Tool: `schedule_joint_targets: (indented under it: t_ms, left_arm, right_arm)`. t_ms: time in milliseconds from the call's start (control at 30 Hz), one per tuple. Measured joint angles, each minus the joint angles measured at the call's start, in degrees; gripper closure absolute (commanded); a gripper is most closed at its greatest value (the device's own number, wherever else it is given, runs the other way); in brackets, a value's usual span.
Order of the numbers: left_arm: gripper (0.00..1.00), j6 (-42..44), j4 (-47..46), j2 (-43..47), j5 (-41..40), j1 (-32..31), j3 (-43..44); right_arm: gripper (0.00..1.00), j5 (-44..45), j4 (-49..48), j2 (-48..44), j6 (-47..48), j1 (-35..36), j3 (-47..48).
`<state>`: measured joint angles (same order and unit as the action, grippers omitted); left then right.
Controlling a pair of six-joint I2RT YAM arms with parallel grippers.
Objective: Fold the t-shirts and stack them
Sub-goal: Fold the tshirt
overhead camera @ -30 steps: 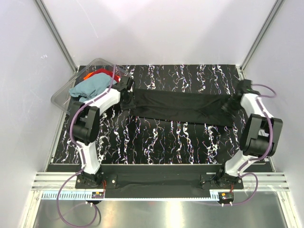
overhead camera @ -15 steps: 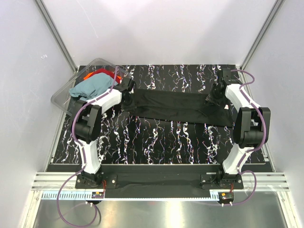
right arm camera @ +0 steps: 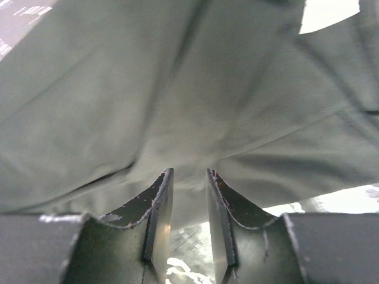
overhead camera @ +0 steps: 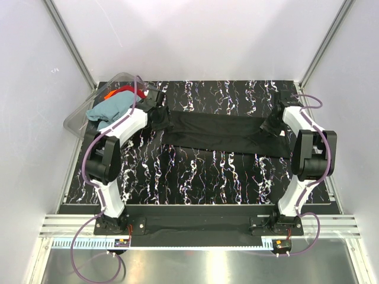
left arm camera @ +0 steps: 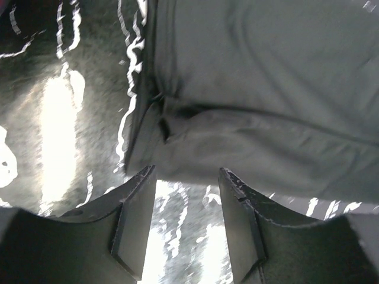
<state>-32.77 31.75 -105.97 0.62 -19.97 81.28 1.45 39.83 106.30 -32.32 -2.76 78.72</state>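
Observation:
A black t-shirt lies folded into a long band across the middle of the table; its grey-looking cloth fills the left wrist view and the right wrist view. My left gripper is open at the band's left end, its tips just short of the cloth edge with nothing between them. My right gripper is at the right end, jaws a little apart, with the cloth's edge lying in the gap. A teal-blue t-shirt and a red-orange t-shirt sit bunched in the tub.
The clear plastic tub stands tilted at the table's far left corner, right behind my left arm. The black marbled table is bounded by white walls on three sides. Both arm bases sit on the near rail.
The left jaws shut and then opened, letting go of the shirt's left end. My right arm swung from the right edge in over the shirt's far right end, its jaws widening slightly.

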Motion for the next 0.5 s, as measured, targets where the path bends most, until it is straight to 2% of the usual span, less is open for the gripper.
schedule_joint_targets:
  t_ms: [233,500]
  left_arm:
    - [0.48,-6.3,-3.5,-5.5,0.5,0.0,1.6]
    - [0.47,-11.3,-4.1,-7.3,-1.6,0.2,1.6]
  right_arm:
    - [0.63,0.0,-1.6,0.0,-0.2,-6.1,-1.3]
    - [0.63,-0.6,-2.6,0.0,-0.1,-6.2,-1.3]
